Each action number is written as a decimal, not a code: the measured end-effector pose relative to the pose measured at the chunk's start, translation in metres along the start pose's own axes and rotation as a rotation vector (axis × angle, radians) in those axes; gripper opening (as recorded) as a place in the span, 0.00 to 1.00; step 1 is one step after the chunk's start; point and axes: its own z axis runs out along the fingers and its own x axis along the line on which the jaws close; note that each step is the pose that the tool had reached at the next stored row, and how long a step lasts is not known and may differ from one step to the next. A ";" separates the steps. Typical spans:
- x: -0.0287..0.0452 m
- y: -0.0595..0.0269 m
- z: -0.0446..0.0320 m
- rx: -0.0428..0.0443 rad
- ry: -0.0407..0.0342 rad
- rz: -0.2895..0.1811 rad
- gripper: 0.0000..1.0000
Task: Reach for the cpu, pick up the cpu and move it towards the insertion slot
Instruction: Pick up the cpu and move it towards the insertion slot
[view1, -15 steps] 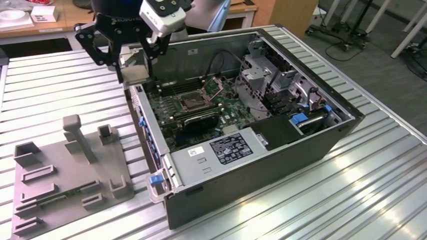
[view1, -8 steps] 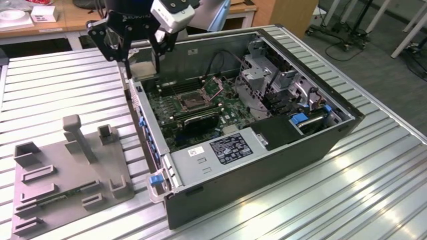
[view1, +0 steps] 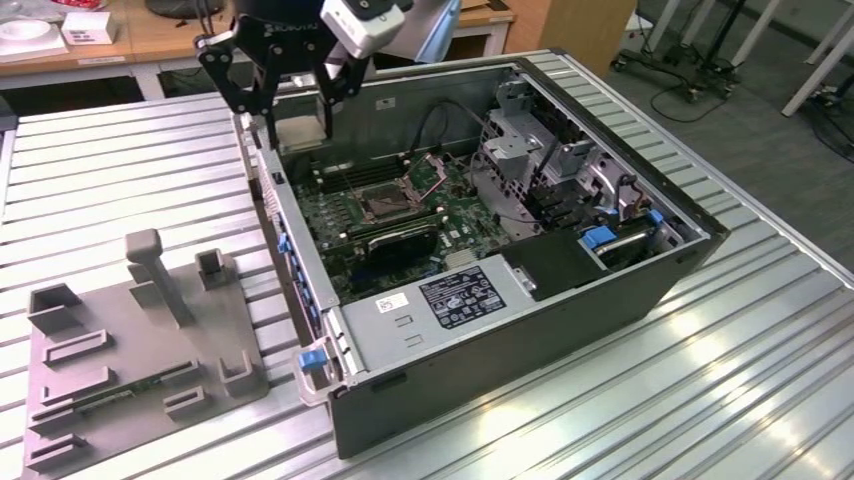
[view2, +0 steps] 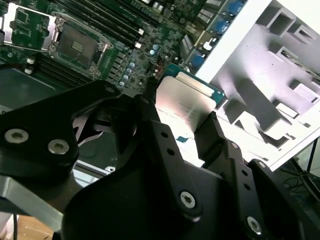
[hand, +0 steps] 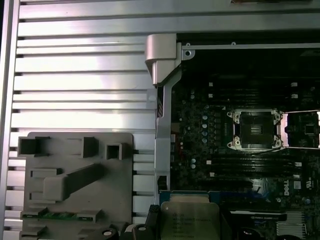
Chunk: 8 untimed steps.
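My gripper (view1: 296, 115) hangs above the back corner of the open computer case, at the exterior view's left, shut on the cpu (view1: 302, 130). In both wrist views the cpu (view2: 182, 102) (hand: 190, 220) is a pale silvery square chip clamped by its edges between the black fingers (view2: 150, 120). The insertion slot (view1: 378, 203) is a dark square socket with a silvery frame on the green motherboard (view1: 400, 235), lower and toward the case's middle. In both wrist views the insertion slot (view2: 77, 42) (hand: 253, 129) is uncovered, its metal lid swung open beside it.
The case wall (view1: 287, 250) with blue clips stands between the motherboard and the grey fixture plate (view1: 134, 350) on the ribbed metal table (view1: 120, 170). Drive cages and cables (view1: 547, 170) fill the case's far side. Long black memory slots (hand: 250, 167) flank the socket.
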 end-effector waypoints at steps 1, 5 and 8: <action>-0.0018 0.0008 0.0003 -0.0001 -0.0001 0.000 0.54; -0.0089 0.0040 0.0011 -0.0001 0.0000 0.000 0.54; -0.0124 0.0047 0.0014 -0.0001 -0.0001 0.000 0.54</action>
